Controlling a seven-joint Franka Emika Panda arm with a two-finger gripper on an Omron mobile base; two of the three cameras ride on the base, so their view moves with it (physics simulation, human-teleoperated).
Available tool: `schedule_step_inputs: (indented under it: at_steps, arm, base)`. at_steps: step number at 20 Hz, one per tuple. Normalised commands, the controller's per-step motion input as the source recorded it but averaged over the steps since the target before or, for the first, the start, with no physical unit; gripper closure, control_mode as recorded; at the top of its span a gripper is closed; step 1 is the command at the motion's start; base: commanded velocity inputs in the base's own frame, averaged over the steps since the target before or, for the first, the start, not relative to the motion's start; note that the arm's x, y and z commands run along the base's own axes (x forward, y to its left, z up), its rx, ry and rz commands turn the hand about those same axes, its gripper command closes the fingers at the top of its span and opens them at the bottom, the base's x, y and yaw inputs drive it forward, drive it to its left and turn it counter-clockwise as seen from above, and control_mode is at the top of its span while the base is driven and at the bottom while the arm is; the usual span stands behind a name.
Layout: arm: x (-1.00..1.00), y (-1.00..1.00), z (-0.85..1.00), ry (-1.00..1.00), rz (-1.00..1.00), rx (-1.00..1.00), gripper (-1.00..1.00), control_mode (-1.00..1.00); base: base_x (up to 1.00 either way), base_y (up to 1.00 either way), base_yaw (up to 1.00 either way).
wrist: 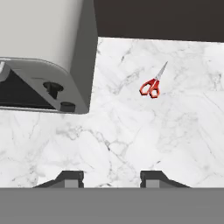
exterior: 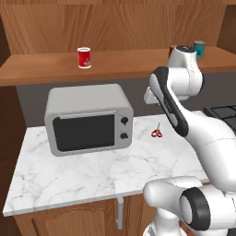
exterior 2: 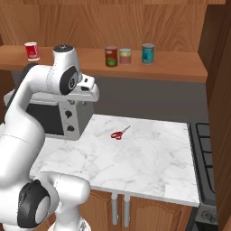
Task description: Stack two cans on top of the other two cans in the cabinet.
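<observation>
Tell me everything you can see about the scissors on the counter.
The scissors are small, with red loop handles and thin grey blades that look like metal. The blades appear shut or almost shut. They lie flat on the white marble counter, to the right of the microwave and apart from it. Nothing else touches them.

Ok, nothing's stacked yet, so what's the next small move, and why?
Probably raise the gripper toward the shelf and the bright red can. The gripper looks down at the marble counter near the scissors, holding nothing. All four cans stand singly on the shelf, and the bright red one stands apart from the other three, so it seems easiest to reach.
</observation>
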Motion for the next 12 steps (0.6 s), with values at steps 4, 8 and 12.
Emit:
schedule_step_inputs:
  at_steps: [4, 8, 12]
  arm:
    - [-0.10, 0.00, 0.00, -0.02, 0.00, 0.00, -1.00, -1.00]
    - [-0.35, 0.01, -0.05, -0.18, 0.01, 0.00, -1.00, -1.00]
    - [-0.33, 0.19, 0.21, -0.38, 0.00, 0.00, -1.00, -1.00]
  base:
    - [0.00, 0.00, 0.00]
    - [0.00, 0.00, 0.00]
    - [0.00, 0.00, 0.00]
